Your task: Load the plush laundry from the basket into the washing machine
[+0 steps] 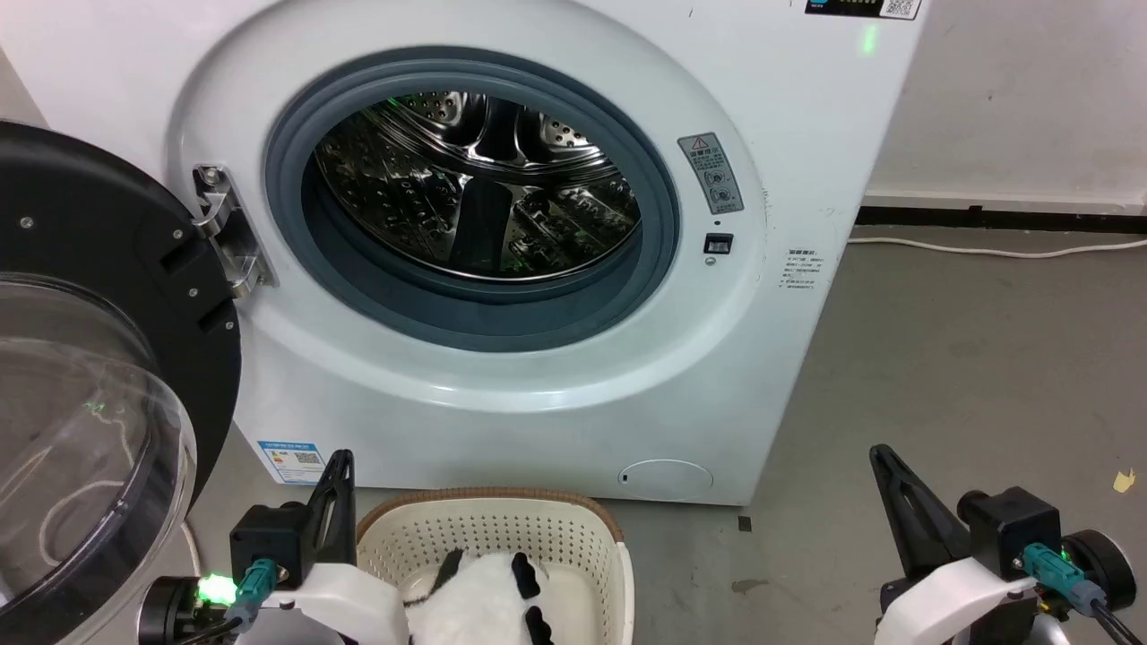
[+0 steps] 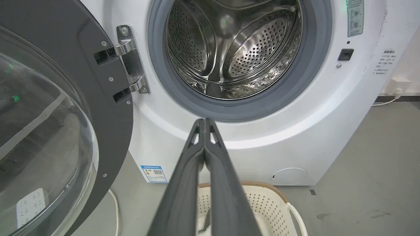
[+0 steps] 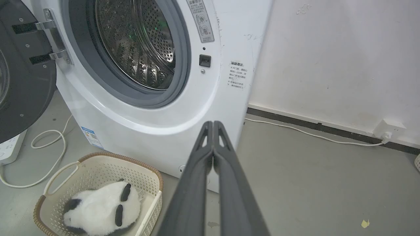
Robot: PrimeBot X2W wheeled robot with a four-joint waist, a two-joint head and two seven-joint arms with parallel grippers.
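Observation:
The plush laundry [image 3: 101,209], white and fluffy with black patches, lies in the cream basket [image 3: 98,170] on the floor in front of the washing machine [image 1: 789,116]; it also peeks up at the head view's bottom edge [image 1: 484,605]. The washer's steel drum [image 1: 475,179] stands bare behind its grey seal, and its domed door [image 1: 81,403] hangs swung out to the left. My left gripper [image 1: 340,461] is shut just left of the basket [image 1: 502,528], holding nothing. My right gripper [image 1: 883,457] is shut over bare floor, well right of the basket.
A white cable [image 3: 49,157] loops on the floor left of the basket beside a power strip [image 3: 8,149]. Another cord [image 3: 311,134] runs along the wall's black skirting to a socket [image 3: 388,129]. Grey floor [image 1: 977,376] stretches to the washer's right.

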